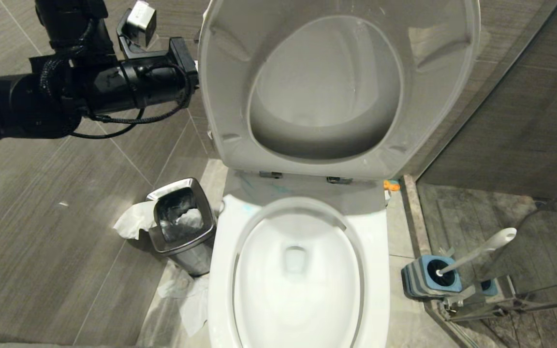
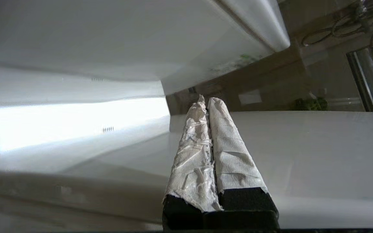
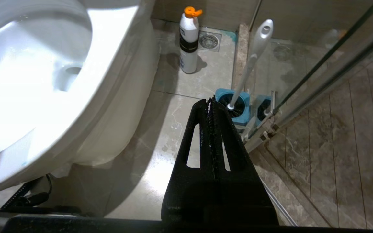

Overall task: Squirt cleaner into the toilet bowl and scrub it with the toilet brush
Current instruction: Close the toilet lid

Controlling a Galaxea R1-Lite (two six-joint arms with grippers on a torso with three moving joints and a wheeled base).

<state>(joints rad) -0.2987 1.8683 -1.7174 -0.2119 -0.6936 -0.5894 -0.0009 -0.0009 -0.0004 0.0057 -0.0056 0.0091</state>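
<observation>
The toilet bowl (image 1: pixel 380 270) stands open, with seat and lid (image 1: pixel 220 96) raised; faint turquoise smears of cleaner (image 1: pixel 248 209) mark the back of its rim. The toilet brush (image 1: pixel 481 247) leans in its blue holder (image 1: pixel 421 282) on the floor to the right. My left arm (image 1: pixel 128 82) reaches in from the upper left, its fingers hidden behind the lid's edge. In the left wrist view the left gripper (image 2: pixel 207 98) is shut and empty, its fingers wrapped in white paper, close to the white tank (image 2: pixel 206 61). The right gripper (image 3: pixel 210 100) hangs shut and empty above the floor, short of the toilet brush (image 3: pixel 254 55).
A white bottle with an orange cap (image 3: pixel 188 42) stands on the floor to the right of the toilet, beside its back end, near a drain (image 3: pixel 209 40). A square steel waste bin (image 1: pixel 182 222) with crumpled tissue (image 1: pixel 133 220) sits left of the toilet. A glass shower partition (image 1: pixel 501 290) borders the brush holder.
</observation>
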